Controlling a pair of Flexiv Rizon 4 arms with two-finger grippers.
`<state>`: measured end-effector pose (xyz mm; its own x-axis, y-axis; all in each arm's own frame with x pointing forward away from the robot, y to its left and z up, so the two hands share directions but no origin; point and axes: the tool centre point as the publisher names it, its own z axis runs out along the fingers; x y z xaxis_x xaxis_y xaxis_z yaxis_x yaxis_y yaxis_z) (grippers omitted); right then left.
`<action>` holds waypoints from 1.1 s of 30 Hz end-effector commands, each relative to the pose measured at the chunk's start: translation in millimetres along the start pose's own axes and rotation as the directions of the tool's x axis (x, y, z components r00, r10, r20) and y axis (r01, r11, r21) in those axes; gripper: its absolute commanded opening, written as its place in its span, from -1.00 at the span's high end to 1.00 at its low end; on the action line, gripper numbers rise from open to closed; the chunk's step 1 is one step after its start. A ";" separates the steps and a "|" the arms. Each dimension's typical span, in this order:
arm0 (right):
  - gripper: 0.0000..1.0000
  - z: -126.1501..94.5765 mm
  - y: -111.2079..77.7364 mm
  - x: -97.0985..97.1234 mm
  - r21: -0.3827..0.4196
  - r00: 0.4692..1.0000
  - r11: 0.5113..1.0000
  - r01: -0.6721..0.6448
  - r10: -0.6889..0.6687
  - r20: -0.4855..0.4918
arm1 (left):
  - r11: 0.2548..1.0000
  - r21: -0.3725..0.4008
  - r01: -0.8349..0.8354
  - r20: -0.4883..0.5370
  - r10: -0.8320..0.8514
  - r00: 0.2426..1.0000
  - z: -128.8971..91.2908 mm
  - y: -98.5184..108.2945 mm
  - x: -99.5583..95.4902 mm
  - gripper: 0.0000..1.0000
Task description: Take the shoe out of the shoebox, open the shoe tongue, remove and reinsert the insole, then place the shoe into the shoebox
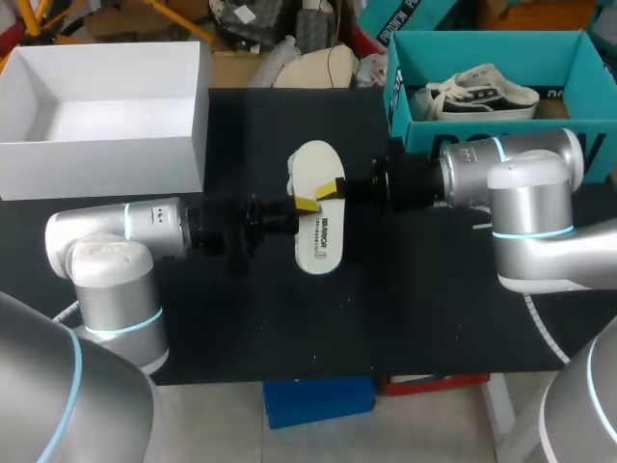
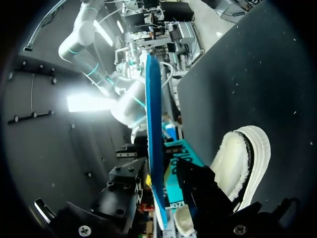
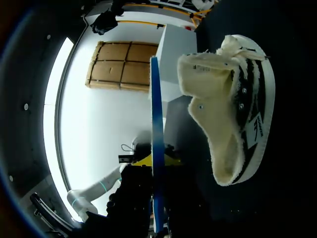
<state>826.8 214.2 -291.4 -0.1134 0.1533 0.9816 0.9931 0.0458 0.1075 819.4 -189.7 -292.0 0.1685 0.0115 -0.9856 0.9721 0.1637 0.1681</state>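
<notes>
An insole (image 1: 318, 236), white on top and blue on its edge, is held level above the middle of the dark table (image 1: 289, 328), at the centre of the head view. It is reached from the left by the left tool (image 1: 307, 204) and from the right by the right tool (image 1: 330, 186). The right tool is clamped on the insole, with a yellow tip pressed against each face. The left tool sits around the insole's edge, but it does not grip yet. The shoe (image 3: 233, 99) stands upright on the table, just beneath the insole. A teal shoebox (image 1: 482, 48) at the upper right holds a second shoe (image 1: 482, 96). A white box (image 1: 106, 159) stands at the upper left.
</notes>
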 end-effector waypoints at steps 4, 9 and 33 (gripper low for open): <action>1.00 0.5 -0.6 0.5 -0.003 1.000 1.000 -0.001 0.001 0.002 | 1.000 0.005 -0.006 0.001 0.006 1.000 6.2 1.9 0.6 0.41; 1.00 0.5 -0.6 0.5 -0.003 1.000 1.000 -0.001 0.001 0.002 | 1.000 0.009 -0.013 0.010 0.013 1.000 9.2 3.4 -3.0 0.55; -1.00 -40.8 -27.3 -0.6 -0.124 0.973 0.989 0.080 -0.050 0.225 | 1.000 -0.005 -0.020 -0.275 0.018 0.961 -10.2 -29.1 -8.3 1.00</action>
<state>822.5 187.3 -299.8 -0.1674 0.3069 0.9369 0.9835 -0.0145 0.1805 806.9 -193.6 -298.9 0.1714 0.1759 -0.9694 0.9655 0.1657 0.2008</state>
